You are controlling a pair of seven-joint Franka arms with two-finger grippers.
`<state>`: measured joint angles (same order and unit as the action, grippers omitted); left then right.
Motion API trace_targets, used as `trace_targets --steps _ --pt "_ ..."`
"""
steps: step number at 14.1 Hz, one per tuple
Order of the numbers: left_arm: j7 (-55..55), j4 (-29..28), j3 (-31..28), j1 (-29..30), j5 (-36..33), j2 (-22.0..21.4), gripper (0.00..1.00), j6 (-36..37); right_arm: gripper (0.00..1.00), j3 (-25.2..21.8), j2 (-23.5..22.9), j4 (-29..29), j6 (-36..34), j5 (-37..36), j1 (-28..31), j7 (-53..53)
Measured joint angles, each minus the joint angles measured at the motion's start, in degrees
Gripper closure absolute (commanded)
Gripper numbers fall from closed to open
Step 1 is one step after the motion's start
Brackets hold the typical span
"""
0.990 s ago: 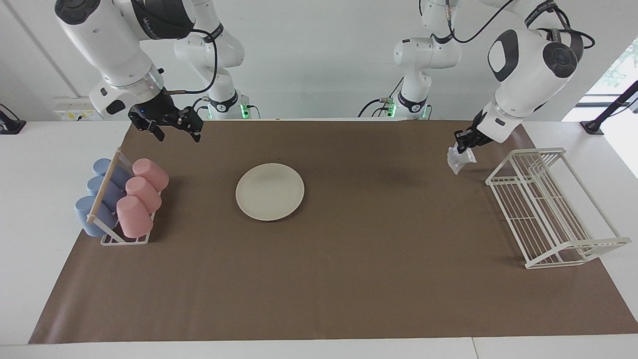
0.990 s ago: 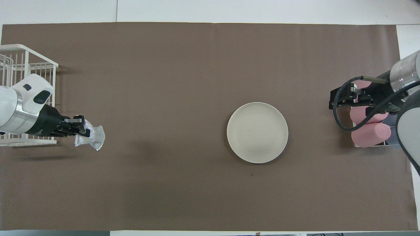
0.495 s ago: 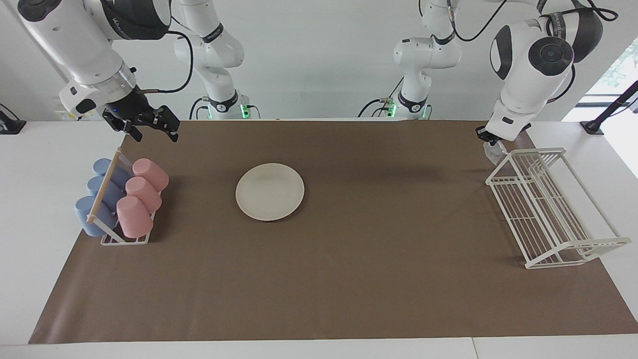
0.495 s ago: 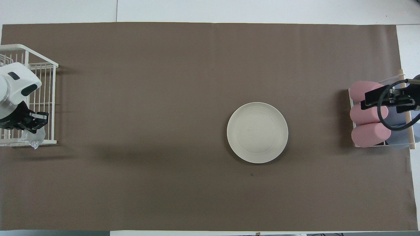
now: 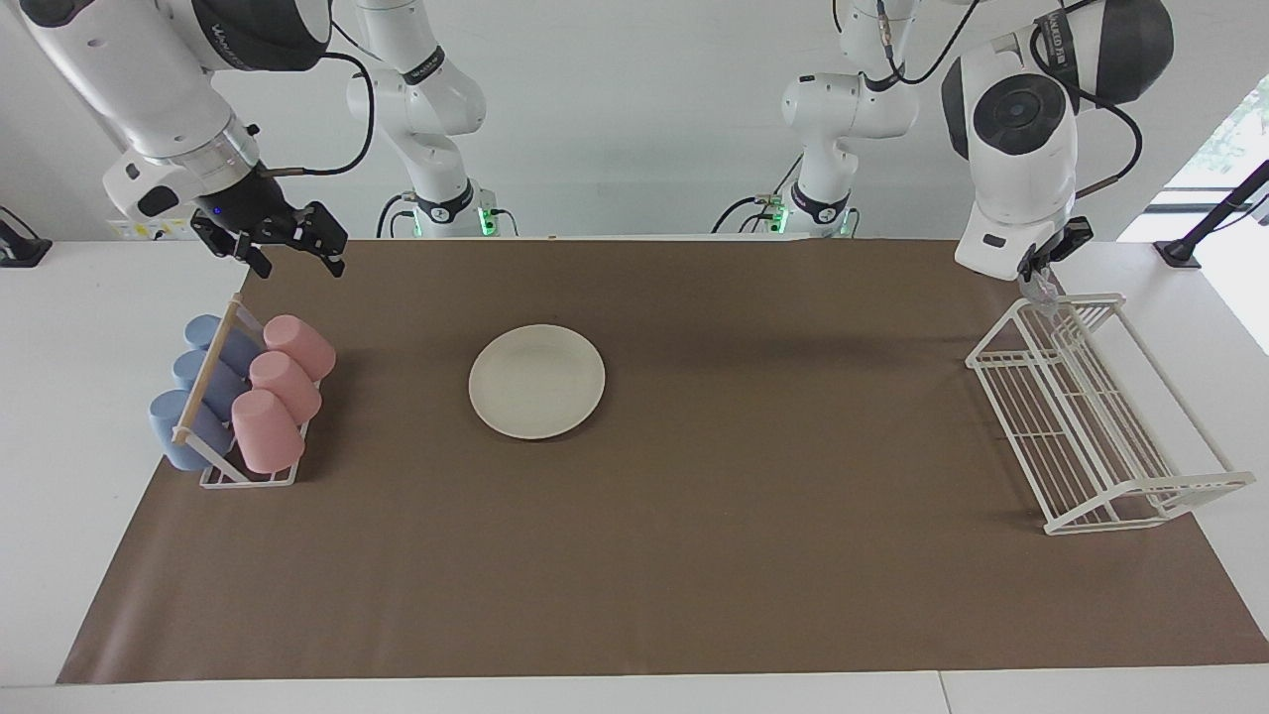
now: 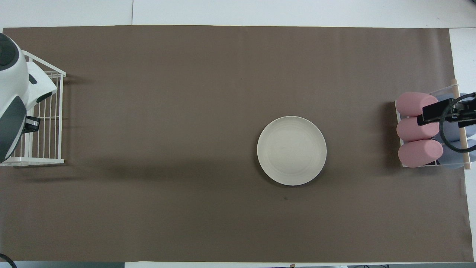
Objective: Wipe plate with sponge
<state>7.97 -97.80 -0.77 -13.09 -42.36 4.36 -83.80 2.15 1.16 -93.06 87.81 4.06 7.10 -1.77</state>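
The cream-white plate (image 5: 536, 381) lies flat on the brown mat, toward the right arm's end; it also shows in the overhead view (image 6: 292, 150). My left gripper (image 5: 1037, 270) is raised over the end of the white wire rack (image 5: 1091, 416) nearest the robots. It is shut on the silvery sponge (image 5: 1040, 292), of which only a small bit hangs below the fingers. In the overhead view the sponge is out of sight. My right gripper (image 5: 293, 256) is open and empty, raised over the mat beside the cup rack.
A rack of pink and blue cups (image 5: 243, 392) stands at the right arm's end of the mat. The brown mat (image 5: 694, 555) covers most of the table.
My left gripper has carried the sponge away from the mat toward the left arm's end, to over the wire rack. My right gripper has moved away from the plate to beside the cup rack.
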Motion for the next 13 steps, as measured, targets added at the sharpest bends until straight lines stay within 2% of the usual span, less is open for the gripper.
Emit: trace_targets --steps 2,5,9,13 --pt "1.20 -0.14 -0.30 0.12 -3.53 2.21 1.00 -1.57 0.00 0.00 0.00 0.00 1.82 0.00 0.00 0.00" --pt "6.82 -1.60 -0.52 1.25 -5.00 4.73 1.00 -6.10 0.00 0.00 0.00 0.00 3.35 -0.02 -0.02 0.00" --pt "12.30 -7.11 -0.78 2.56 -8.69 5.89 1.00 -13.00 0.00 -0.01 0.00 0.08 3.69 -8.98 -3.02 2.04" --pt "15.99 -8.50 -0.70 2.56 -9.72 6.84 1.00 -14.21 0.00 -0.11 -0.01 0.04 2.96 -9.80 -4.13 3.16"
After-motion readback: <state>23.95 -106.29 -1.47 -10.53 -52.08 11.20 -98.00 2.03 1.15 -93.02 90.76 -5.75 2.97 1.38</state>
